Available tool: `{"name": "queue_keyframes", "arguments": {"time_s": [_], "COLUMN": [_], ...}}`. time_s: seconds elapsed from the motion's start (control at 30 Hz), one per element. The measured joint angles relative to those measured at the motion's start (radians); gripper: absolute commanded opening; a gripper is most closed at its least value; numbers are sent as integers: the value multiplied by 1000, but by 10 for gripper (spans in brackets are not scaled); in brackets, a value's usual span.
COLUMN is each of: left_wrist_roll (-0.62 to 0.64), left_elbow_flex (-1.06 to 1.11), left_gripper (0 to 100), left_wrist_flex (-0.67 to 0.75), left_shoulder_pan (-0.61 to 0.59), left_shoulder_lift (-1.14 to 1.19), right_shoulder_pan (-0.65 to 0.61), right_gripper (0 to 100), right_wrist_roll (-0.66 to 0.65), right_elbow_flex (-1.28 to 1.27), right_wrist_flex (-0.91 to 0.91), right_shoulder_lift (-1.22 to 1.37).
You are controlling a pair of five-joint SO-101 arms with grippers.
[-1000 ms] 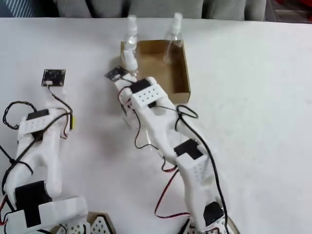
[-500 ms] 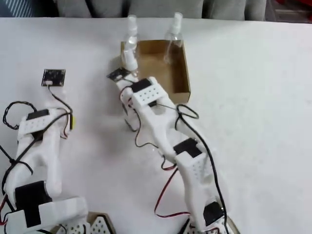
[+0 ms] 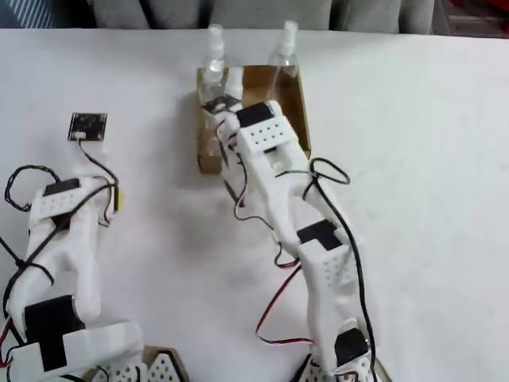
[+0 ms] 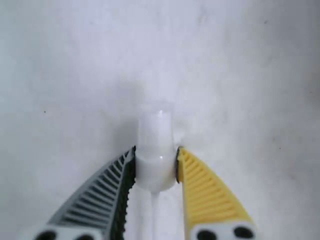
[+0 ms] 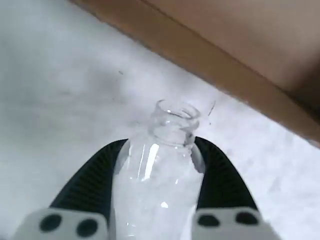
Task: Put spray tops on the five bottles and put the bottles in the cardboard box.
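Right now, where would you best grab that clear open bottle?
Take the bottle by its body, below the neck, from two opposite sides, as the right tool does: walls run straight there, and the neck is free for the spray top.

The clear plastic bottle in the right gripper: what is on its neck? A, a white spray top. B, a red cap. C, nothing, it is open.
C: the clear plastic bottle held in the right gripper shows a bare, open rim with no top on it.
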State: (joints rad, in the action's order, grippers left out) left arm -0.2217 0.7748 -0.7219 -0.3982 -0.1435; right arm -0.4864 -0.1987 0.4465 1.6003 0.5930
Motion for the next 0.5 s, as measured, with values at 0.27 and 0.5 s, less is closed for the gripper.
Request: {"name": "queue_keyframes", "arguments": {"time_s": [0.27,0.5], "left_wrist_roll": [0,0], "left_elbow_flex": [0,0], "left_gripper": [24,24], "left_wrist_flex": [0,0], "left_shoulder_pan": [0,0], "left_shoulder_lift": [0,0], "right_shoulder_pan": [17,170], "right_gripper": [17,17], "right_wrist_roll": [49,126], "right_elbow_flex": [-353,-671], "right_wrist_flex": [-172,-344], "right_shoulder_lift": [-255,-505]}}
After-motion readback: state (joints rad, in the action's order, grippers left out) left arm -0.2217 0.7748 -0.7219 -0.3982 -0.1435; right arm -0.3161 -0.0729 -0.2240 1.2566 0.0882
